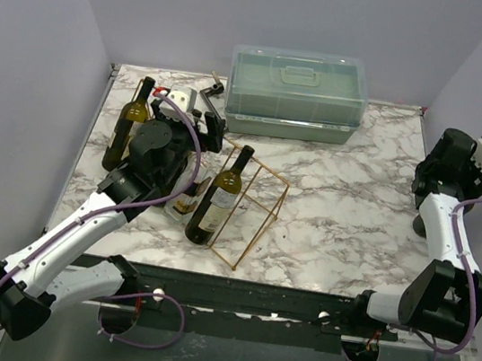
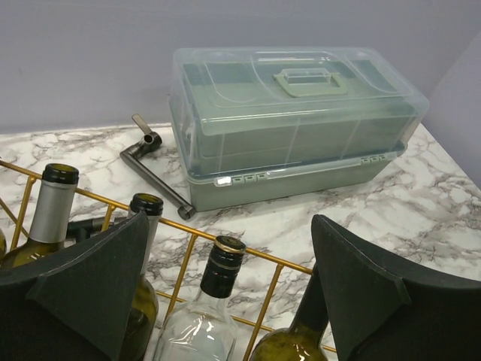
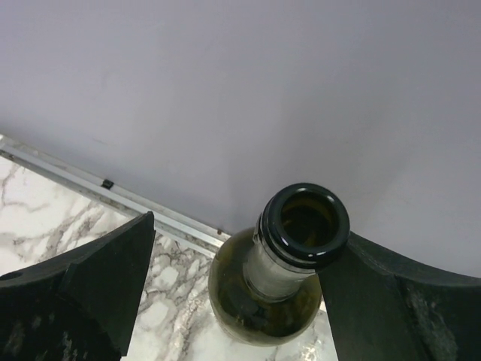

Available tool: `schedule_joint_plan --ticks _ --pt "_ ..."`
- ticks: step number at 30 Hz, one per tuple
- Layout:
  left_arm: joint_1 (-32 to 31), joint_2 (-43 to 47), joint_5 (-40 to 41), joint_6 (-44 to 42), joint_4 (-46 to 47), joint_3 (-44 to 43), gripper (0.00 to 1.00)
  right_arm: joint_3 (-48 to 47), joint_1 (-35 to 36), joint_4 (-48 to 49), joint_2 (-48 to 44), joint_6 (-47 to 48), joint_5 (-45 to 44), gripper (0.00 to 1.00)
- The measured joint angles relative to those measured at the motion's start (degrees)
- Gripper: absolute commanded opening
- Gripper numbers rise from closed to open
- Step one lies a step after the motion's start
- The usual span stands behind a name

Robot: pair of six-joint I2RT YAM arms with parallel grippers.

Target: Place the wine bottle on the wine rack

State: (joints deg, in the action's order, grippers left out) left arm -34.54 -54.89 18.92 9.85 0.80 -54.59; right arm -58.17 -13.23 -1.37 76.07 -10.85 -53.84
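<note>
A translucent green box with a lid and a handle on top stands at the far edge of the white marble desk. Just beside its left end lies a black metal crank

Soft, even light falls from above in all three views, bright enough that the marble table reads clearly, with only faint shadows beside the green box. The strip below the table's near edge is dim. From the left wrist, the box's clear lid carries a pale sheen and the box shows one small white glint (low on its front). From the right wrist, the wine bottle catches highlights on its glossy rim.
</note>
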Motion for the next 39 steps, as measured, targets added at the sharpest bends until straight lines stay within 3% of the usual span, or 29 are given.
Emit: schedule_joint_plan --ticks 7,13,21,22,24,25,32,39 --pt "-0.63 -1.79 0.00 -0.04 -0.26 0.00 0.90 -2.89 0.00 1.86 3.13 0.42 -0.24 0.81" --pt "-0.72 -1.79 0.02 -0.33 -0.24 0.00 0.90 -3.37 0.00 1.86 3.85 0.20 -0.26 0.54" --pt "-0.72 -1.81 0.02 -0.48 -0.24 0.00 0.90 3.39 0.00 4.46 -4.50 -0.26 4.57 0.38" --pt "-0.72 -1.81 0.02 -0.48 -0.24 0.00 0.90 4.48 0.00 4.63 -6.40 -0.17 5.62 0.32" --pt "-0.72 -1.81 0.02 -0.48 -0.24 0.00 0.90 6.21 0.00 4.31 -9.57 0.00 7.41 0.09" --pt "-0.72 -1.81 0.02 -0.48 -0.24 0.00 0.90 6.71 -0.11 4.13 -10.84 -0.83 8.41 0.01" --pt "-0.72 -1.81 0.02 -0.52 -0.24 0.00 0.90 5.92 -0.17 -2.75 -19.34 -4.94 20.96 0.01" --pt "-0.72 -2.47 0.02 -0.76 -0.24 0.00 0.90 0.59 -0.42 -6.71 -24.57 -13.33 46.56 0.01"
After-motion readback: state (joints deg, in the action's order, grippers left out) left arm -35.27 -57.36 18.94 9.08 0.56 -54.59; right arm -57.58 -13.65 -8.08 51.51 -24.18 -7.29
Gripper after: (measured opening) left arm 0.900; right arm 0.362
